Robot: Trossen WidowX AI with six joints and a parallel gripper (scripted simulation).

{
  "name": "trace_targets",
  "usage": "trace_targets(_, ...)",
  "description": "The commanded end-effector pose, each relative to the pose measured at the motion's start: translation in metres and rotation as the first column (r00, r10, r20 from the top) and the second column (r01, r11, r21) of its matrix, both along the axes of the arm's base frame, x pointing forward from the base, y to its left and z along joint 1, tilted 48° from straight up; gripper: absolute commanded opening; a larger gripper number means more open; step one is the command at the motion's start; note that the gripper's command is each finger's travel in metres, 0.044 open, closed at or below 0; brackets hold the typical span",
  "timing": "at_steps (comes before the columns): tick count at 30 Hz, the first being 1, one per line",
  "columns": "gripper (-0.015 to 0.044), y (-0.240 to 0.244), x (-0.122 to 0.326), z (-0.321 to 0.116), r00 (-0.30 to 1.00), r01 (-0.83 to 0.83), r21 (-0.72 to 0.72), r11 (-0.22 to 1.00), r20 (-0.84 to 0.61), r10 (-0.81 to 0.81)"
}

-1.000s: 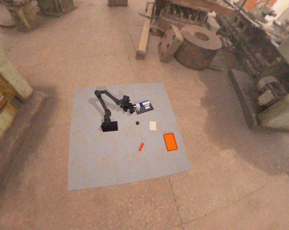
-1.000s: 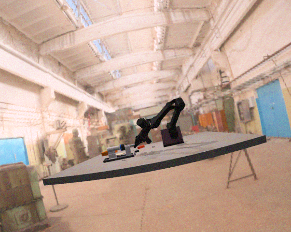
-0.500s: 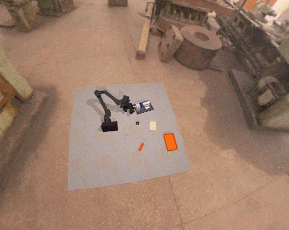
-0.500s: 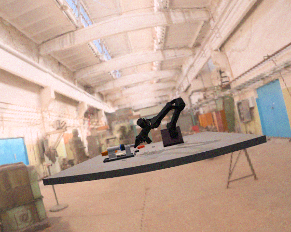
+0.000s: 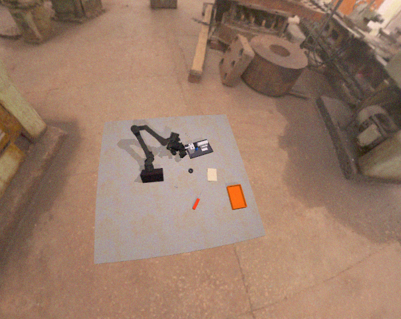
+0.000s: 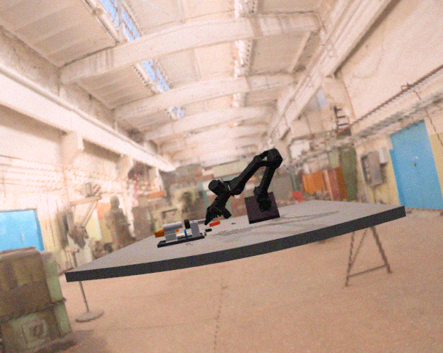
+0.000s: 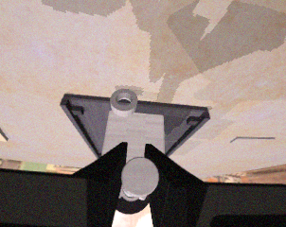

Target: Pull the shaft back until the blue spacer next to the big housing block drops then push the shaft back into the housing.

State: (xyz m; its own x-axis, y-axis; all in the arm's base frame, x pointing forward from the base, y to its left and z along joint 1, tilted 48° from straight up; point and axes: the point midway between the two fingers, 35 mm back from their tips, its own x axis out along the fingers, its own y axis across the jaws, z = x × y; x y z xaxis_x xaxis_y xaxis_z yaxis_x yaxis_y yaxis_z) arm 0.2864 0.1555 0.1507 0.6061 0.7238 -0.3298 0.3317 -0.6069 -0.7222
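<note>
My gripper [image 5: 185, 147] [image 6: 206, 223] [image 7: 135, 148] is shut on the grey shaft, whose round end [image 7: 140, 176] shows between the fingers. The shaft passes through the grey support block [image 6: 195, 229]. The big housing block [image 5: 203, 142] [image 6: 172, 229] stands farther along the black base plate [image 5: 197, 155] [image 6: 164, 244] [image 7: 178, 113]. The blue spacer [image 5: 196, 149] [image 6: 185, 234] is below the shaft line between the two blocks, off the shaft, down by the plate. A black spacer [image 6: 186, 223] is still at shaft height beside the support block. The shaft's far tip is not clear.
A grey ring shows near the plate's edge in the wrist view. An orange tray [image 5: 236, 197], a red-handled tool [image 5: 195, 203], a cream pad [image 5: 211, 174] and a small black ring lie on the table, away from the plate.
</note>
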Motion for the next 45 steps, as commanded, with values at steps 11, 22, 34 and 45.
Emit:
trace_targets(11, 0.0000, 0.000, 0.000, 0.000, 1.000, 0.000, 0.000, 1.000, 0.000, 0.000)
trace_targets(22, 0.0000, 0.001, 0.002, 0.001, 1.000, 0.002, 0.001, 1.000, -0.001, -0.002)
trace_targets(34, 0.0000, 0.002, 0.006, 0.002, 1.000, 0.002, 0.001, 1.000, -0.001, -0.002)
trace_targets(45, 0.0000, 0.003, 0.010, 0.002, 1.000, 0.002, 0.001, 1.000, -0.001, -0.002)
